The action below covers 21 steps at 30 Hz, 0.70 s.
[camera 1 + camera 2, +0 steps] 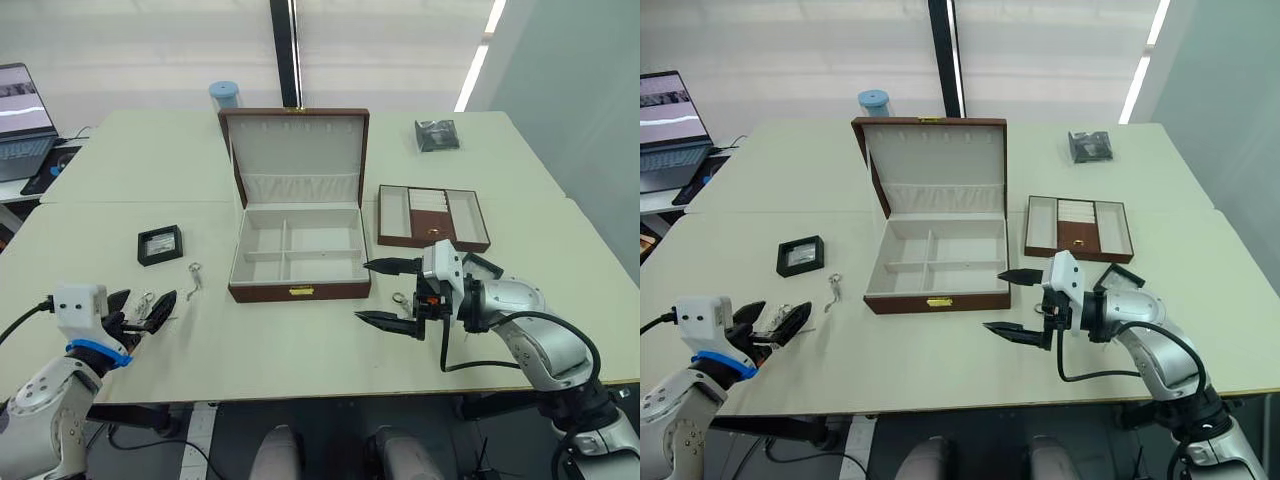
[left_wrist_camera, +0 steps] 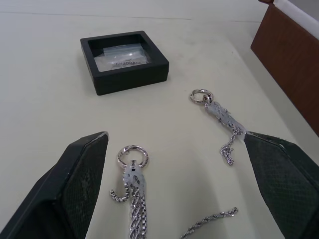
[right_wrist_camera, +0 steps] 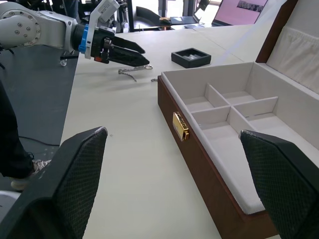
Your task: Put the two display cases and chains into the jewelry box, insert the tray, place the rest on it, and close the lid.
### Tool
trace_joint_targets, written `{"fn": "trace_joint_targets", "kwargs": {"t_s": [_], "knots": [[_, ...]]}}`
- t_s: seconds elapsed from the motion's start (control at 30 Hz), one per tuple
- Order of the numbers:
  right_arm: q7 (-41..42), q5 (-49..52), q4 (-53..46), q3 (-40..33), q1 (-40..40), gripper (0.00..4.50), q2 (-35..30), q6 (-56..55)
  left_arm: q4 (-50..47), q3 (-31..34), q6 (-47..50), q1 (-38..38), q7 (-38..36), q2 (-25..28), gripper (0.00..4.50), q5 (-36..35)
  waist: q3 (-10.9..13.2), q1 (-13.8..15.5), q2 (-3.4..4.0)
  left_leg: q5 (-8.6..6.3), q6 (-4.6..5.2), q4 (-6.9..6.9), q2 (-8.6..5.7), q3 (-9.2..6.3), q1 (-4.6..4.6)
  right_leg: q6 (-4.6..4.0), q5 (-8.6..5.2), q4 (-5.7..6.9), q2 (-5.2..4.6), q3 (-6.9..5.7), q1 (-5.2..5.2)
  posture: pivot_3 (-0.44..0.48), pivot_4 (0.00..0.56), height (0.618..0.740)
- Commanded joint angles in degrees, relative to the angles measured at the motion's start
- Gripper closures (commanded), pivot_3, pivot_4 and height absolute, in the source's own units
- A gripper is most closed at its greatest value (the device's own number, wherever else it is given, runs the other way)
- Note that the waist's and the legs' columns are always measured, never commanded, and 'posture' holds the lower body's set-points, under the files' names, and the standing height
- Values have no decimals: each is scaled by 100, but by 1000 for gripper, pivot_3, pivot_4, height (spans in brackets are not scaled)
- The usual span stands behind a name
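Here a pale table (image 1: 300,340) carries everything, with a laptop (image 1: 22,120) on a desk at far left. The box (image 1: 298,250) sits mid-table, brown with a cream divided lining and gold clasp, its lid (image 1: 295,140) upright. The tray (image 1: 432,216) lies right of it. A black case (image 1: 160,244) with a clear window and two silver chains (image 2: 133,194) lie left. The left gripper (image 1: 140,312) hovers spread over one chain; the right gripper (image 1: 388,292) gapes, empty, before the box.

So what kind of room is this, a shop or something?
More likely an office or lab: plain pale tables pushed together, an open laptop at the side, and daylight showing in the gaps beside pale window blinds.
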Motion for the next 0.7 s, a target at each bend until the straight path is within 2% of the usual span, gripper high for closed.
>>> {"fn": "trace_joint_targets", "kwargs": {"t_s": [0.03,0.33,0.7], "knots": [[61,29,-97,-71,-136,0,3,-72,78,147,-305,78,70,14,6,-24,0,-1,0,0,0,0,0,2,0,0,0,-1,0,2,0,0,150,740],[40,55,-155,-105,-137,0,-28,-5,724,-132,-668,187,-11,54,6,138,0,-1,-1,0,0,0,-1,3,1,0,0,-2,0,3,0,0,150,740],[-17,67,-179,-130,-98,0,-32,23,1055,-395,-770,311,-114,102,6,213,-2,-2,3,0,0,-1,-1,4,4,0,0,-2,0,3,2,0,150,740]]}}
